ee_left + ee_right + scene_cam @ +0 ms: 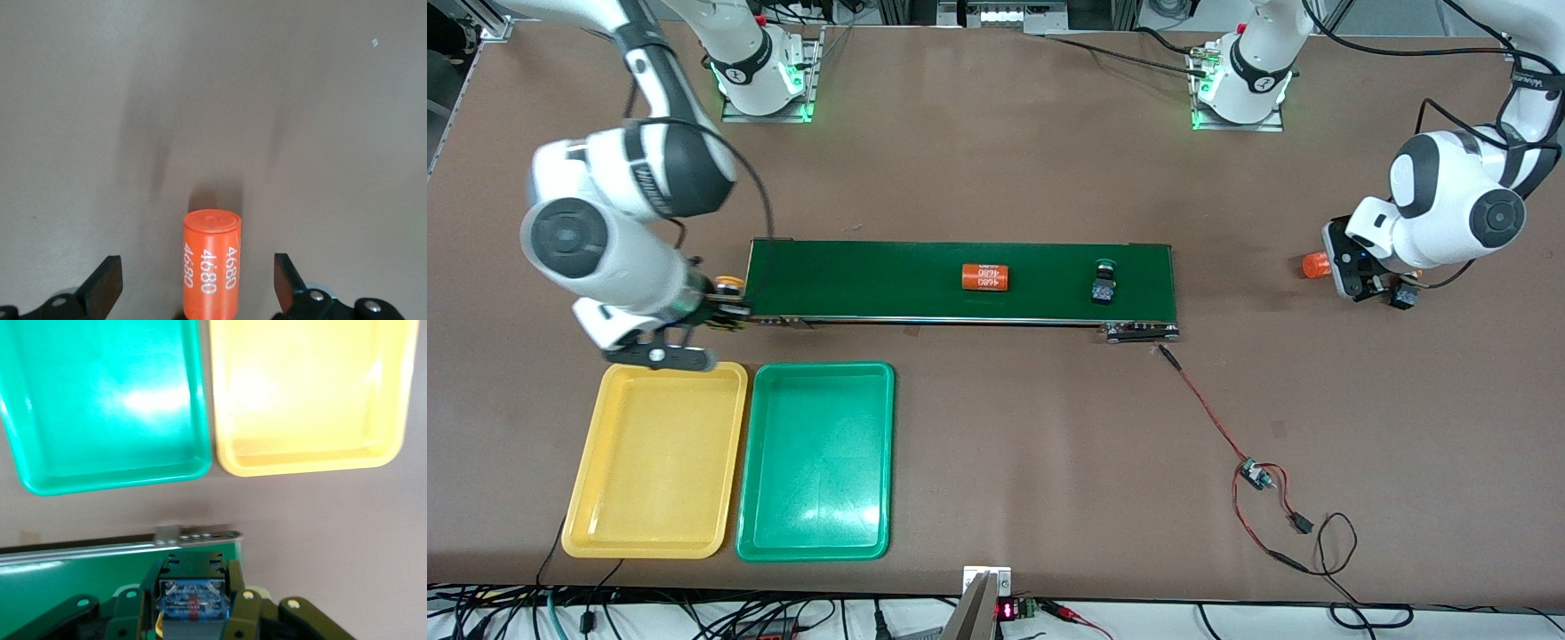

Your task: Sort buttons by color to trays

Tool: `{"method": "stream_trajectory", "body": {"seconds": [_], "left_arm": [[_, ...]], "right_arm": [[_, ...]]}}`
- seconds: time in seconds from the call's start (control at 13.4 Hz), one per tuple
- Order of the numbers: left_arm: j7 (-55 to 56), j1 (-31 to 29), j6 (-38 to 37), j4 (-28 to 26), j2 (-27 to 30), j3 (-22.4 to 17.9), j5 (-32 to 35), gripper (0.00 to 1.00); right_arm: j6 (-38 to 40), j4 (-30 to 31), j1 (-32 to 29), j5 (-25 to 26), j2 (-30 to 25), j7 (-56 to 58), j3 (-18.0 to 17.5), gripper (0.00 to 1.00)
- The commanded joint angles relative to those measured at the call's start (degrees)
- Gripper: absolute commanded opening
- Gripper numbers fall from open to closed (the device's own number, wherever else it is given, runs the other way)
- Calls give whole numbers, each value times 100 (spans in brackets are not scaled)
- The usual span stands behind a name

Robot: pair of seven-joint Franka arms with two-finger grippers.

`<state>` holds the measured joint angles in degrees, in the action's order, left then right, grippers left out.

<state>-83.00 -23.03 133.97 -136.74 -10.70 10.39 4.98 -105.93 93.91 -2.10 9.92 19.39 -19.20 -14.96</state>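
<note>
- Carrying a button (pixel 192 600) is the step in hand: right gripper (pixel 725 298), at the conveyor belt (pixel 960 280) end nearest the trays, has its jaws pinched on a black-bodied switch w/ a clear blue-tinted block; a bit of yellow shows under it in the right wrist view, and a yellow cap at the jaws in the front view, so prob. a yellow one.
- Yellow tray (pixel 587 498) and green tray (pixel 885 444) sit side by side on the bench (pixel 1005 427), nearer the front camera than the belt, the yellow one toward the right arm's end. Neither has a button in it yet, so the sort has barely begun.
- Next move, as I judge it: swing the held button over the yellow tray, lower, let go. Trays nearly touch, so the drop should be well inside the yellow rim.
- A green-capped button (pixel 1104 283) lies on the belt toward the left arm's end; an orange cylinder (pixel 985 277) lies mid-belt.
- Left gripper (pixel 1374 289) moves low over the bench off the belt's end, jaws spread wide either side of a second orange cylinder (pixel 211 263), not touching it. Not a button, so no part of the sort.
- Writing: "4680" in white, twice on that cylinder; same print on the belt one.
</note>
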Motion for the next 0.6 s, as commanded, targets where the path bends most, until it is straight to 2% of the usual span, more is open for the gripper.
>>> {"method": "stream_trajectory", "body": {"seconds": [0.0,0.22,0.52], "left_arm": [[-138,-158,515,-405,68,59,126,100],[-585,-527,1322,-756,33,59,126,100],[-964,-624,1676,-784,-90,59,126,100]], "right_arm": [[169,40,-395,193,-242,774,-77,18],[38,40,-983,703,-182,1592,-77,18],[-665,40,-1441,1161,257,1990,-68,19]]}}
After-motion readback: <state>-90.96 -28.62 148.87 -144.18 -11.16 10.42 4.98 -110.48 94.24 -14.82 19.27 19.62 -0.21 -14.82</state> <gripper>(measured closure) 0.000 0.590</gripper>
